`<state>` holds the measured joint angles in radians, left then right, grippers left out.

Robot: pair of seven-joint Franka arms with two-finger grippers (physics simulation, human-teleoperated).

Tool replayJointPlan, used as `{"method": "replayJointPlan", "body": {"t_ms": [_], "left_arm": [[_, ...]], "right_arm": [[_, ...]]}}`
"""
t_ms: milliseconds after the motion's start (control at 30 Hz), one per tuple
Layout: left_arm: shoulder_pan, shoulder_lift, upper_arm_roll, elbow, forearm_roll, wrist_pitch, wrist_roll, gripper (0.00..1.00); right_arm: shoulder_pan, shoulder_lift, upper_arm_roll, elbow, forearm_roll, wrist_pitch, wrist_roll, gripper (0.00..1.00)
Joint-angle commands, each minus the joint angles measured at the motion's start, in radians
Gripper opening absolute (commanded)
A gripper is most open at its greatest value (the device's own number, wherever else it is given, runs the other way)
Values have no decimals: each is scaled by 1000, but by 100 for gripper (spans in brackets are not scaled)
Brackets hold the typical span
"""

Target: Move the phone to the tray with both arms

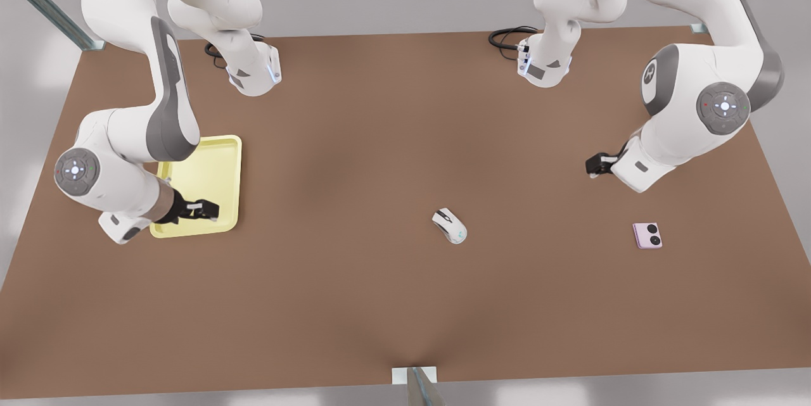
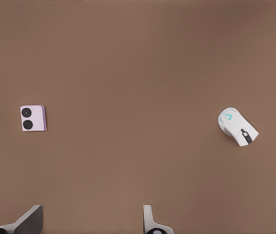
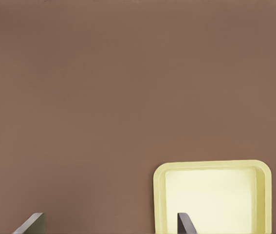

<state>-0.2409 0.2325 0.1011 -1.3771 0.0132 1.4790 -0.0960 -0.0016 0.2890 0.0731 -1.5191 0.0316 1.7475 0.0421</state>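
The pale pink phone (image 1: 647, 235) (image 2: 33, 118) lies flat on the brown table at the front view's right, its two black lenses facing up. My left gripper (image 1: 595, 165) (image 2: 89, 225) hangs open above the table, behind and to the left of the phone, holding nothing. The pale yellow tray (image 1: 212, 159) (image 3: 211, 164) sits at the front view's left. Over the tray's near edge my right gripper (image 1: 206, 209) (image 3: 108, 226) is held open, with nothing between its fingers (image 3: 184, 224).
A white computer mouse (image 1: 450, 226) (image 2: 237, 126) lies near the table's middle, between the tray and the phone. Both arm bases and black cables (image 1: 507, 35) stand along the back edge. Bare brown tabletop stretches across the front.
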Motion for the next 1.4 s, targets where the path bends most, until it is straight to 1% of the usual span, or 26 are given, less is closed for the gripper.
{"method": "replayJointPlan", "body": {"t_ms": [0, 67, 100, 133, 167, 200, 233, 267, 333, 367, 400, 500, 533, 567, 600, 767, 900, 1367], "left_arm": [[0, 1, 0, 0, 5, 21, -59, 100], [0, 10, 2, 0, 7, 11, -80, 100], [17, 40, 15, -52, 8, 7, -77, 100], [32, 123, 15, -56, 40, 26, -88, 100], [106, 218, 15, -56, 28, 141, -74, 100], [189, 264, 15, -59, -22, 234, -38, 100], [275, 309, 15, -59, -58, 300, 139, 100], [308, 349, 15, -60, -79, 349, 261, 100], [364, 393, 29, -126, -82, 530, 413, 100], [388, 399, 28, -146, -90, 578, 433, 100], [399, 401, 28, -210, -114, 687, 464, 100], [431, 453, 29, -211, -148, 771, 572, 100], [437, 472, 29, -211, -144, 837, 575, 100], [436, 473, 29, -215, -136, 840, 579, 100], [437, 470, 29, -253, -136, 839, 659, 100], [437, 476, 29, -258, -87, 828, 852, 100], [437, 487, 31, -287, -81, 824, 817, 100], [443, 519, 37, -286, -84, 843, 730, 100]], "right_arm": [[0, -1, 1, 0, 1, 67, 21, 100], [0, -2, -1, 0, 1, 67, 21, 100], [0, -1, -1, 0, 1, 67, 21, 100], [0, -1, 1, 0, 1, 67, 21, 100], [0, -1, 1, 0, 1, 67, 21, 100], [0, -1, 1, 0, 1, 67, 22, 100], [0, -1, -1, 0, 1, 67, 22, 100], [0, -1, 1, 0, 1, 67, 22, 100], [0, -1, -1, 0, 1, 67, 22, 100], [0, -2, -1, 0, 1, 67, 22, 100], [2, -2, -1, 0, 1, 67, 22, 100], [2, -2, 1, 1, 1, 67, 22, 100], [2, -2, -1, 0, 1, 67, 22, 100], [2, -2, -1, 0, 1, 67, 22, 100], [2, -1, -1, 0, 1, 67, 22, 100], [0, -1, -1, 0, 1, 67, 22, 100], [0, -1, 1, 0, 1, 67, 22, 100], [2, -1, -1, 0, 2, 67, 22, 100]]}}
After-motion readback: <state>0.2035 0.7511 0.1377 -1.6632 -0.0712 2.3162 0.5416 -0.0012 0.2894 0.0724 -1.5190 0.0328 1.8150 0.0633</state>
